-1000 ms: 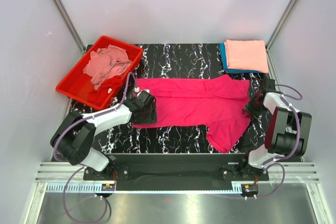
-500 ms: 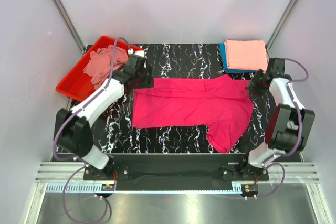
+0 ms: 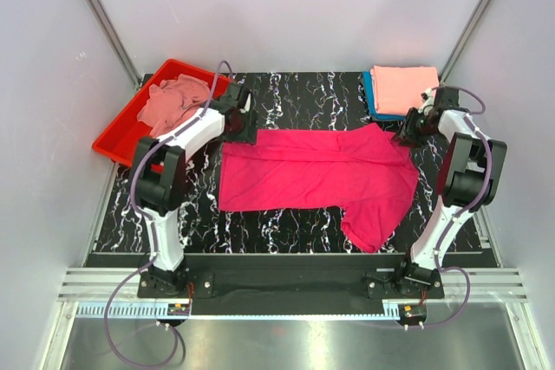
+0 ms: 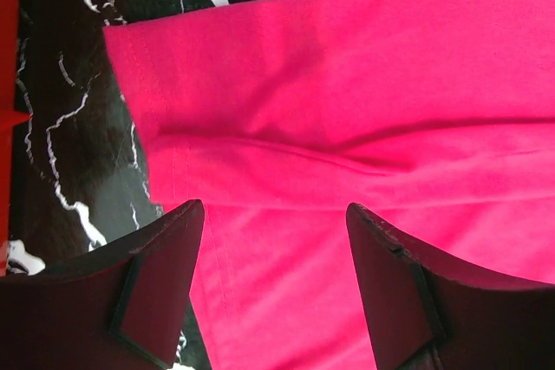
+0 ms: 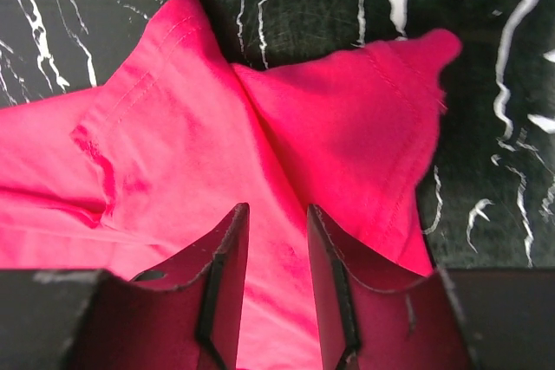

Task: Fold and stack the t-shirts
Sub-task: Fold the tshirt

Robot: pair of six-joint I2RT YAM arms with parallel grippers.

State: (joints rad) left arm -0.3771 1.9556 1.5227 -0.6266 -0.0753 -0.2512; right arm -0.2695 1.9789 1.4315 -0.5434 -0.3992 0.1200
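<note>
A hot pink t-shirt (image 3: 312, 175) lies folded lengthwise across the black marble table, one sleeve hanging toward the near right. My left gripper (image 3: 245, 127) hovers at its far left corner; in the left wrist view the gripper (image 4: 273, 214) stands wide open over the hemmed corner of the pink cloth (image 4: 364, 110), holding nothing. My right gripper (image 3: 406, 134) is at the shirt's far right corner. In the right wrist view, its fingers (image 5: 276, 214) stand a narrow gap apart above the pink cloth (image 5: 173, 153) near the sleeve. A folded salmon t-shirt (image 3: 406, 89) rests on a teal one (image 3: 371, 97).
A red tray (image 3: 121, 140) at the far left holds a crumpled dusty pink t-shirt (image 3: 172, 103); its red wall (image 4: 7, 58) shows at the left wrist view's edge. The folded stack sits just behind the right gripper. Grey walls enclose the table.
Both arms swung from the shirt's side edges to its far corners, the left toward the tray, the right toward the folded stack. The pink shirt has not moved.
</note>
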